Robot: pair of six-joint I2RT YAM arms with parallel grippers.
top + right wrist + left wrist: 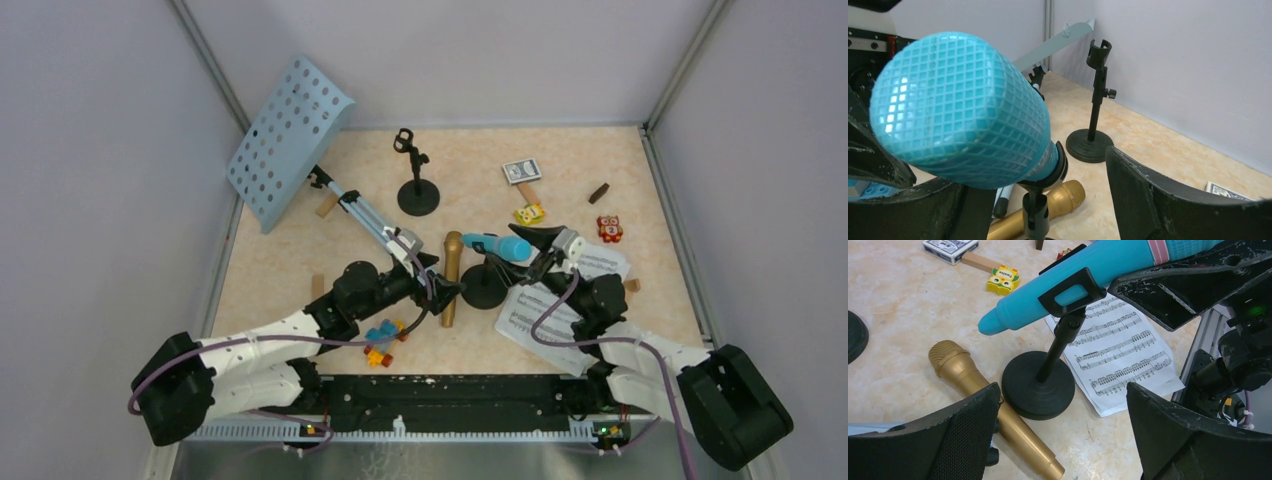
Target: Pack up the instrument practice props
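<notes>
The pale-blue music rack [290, 140] lies tilted at the back left, its tripod legs [375, 222] pointing toward the middle. One black mic holder [417, 190] stands empty at the back. The blue microphone [497, 245] sits in the clip of the second holder [484, 283]. The gold microphone [451, 275] lies on the table beside that holder. My left gripper [443, 290] is open above the table, the gold microphone [973, 380] by its left finger and the holder base [1038, 385] ahead. My right gripper [545, 245] is open around the blue microphone's head [963, 125]. The white sheet-music pages [560, 300] lie under the right arm.
A card box [521, 169], a yellow owl block [529, 213], a red owl block [609, 229] and a brown block [598, 192] lie at the back right. The toy-block car [383, 340] sits near the front. Wooden blocks [327, 205] lie at the left. Walls enclose the table.
</notes>
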